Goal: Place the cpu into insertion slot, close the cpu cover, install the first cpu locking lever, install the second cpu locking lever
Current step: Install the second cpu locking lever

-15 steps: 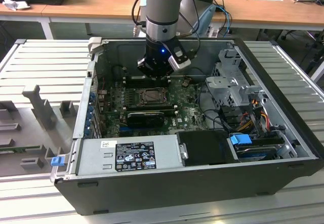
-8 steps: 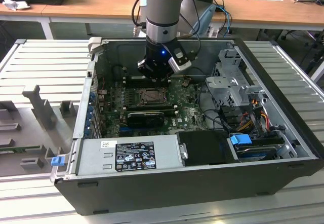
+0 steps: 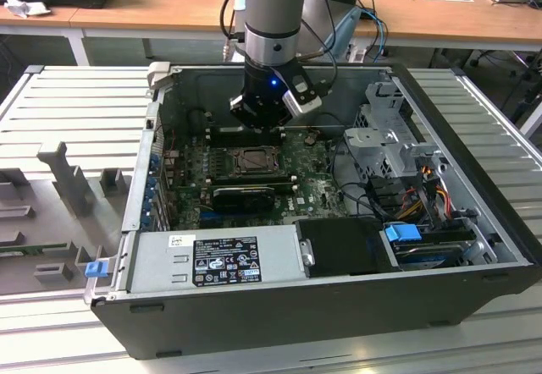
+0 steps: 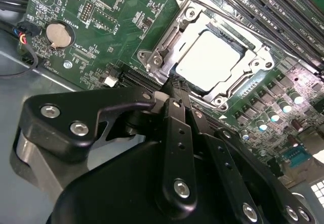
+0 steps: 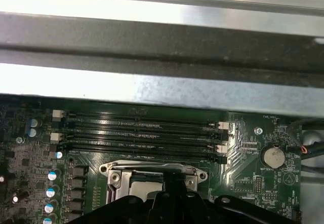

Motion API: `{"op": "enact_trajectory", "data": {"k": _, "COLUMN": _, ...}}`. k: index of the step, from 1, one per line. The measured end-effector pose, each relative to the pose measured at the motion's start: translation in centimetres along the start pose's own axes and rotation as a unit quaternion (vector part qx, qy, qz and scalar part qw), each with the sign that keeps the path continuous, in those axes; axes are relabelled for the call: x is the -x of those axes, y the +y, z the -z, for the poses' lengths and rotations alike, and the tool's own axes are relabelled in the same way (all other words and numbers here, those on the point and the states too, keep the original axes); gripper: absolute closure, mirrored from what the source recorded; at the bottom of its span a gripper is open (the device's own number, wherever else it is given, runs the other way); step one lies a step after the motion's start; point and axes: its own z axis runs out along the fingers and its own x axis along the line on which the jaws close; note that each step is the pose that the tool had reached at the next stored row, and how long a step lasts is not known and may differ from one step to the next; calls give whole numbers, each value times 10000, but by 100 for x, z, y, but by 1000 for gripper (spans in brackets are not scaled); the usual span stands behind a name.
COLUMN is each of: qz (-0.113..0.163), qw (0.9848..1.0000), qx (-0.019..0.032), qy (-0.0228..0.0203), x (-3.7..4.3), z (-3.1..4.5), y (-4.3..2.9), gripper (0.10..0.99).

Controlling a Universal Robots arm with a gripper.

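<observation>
CPU [image 4: 210, 59] seated in insertion slot [image 4: 263, 64], cpu cover [image 4: 188, 16] lying flat over it. Gripper [image 4: 174, 84] fingers pressed together, holding nothing, tip at socket edge. Judged step: locking levers. Next move needs fine sideways press on thin lever

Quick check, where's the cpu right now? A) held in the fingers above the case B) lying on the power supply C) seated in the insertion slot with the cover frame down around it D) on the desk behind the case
C: in the second wrist view the cpu lies flat in the insertion slot, with the cpu cover framing it.
</observation>
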Motion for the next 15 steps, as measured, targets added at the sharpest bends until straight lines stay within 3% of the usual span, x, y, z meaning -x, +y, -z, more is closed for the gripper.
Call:
{"op": "enact_trajectory", "data": {"k": 10, "qz": -1, "qw": 10000, "qx": 0, "qy": 0, "x": 8, "z": -32, "y": -52, "gripper": 980}}
{"op": "enact_trajectory", "data": {"k": 15, "qz": 0, "qw": 10000, "qx": -2, "qy": 0, "x": 9, "z": 11, "y": -50, "gripper": 980}}
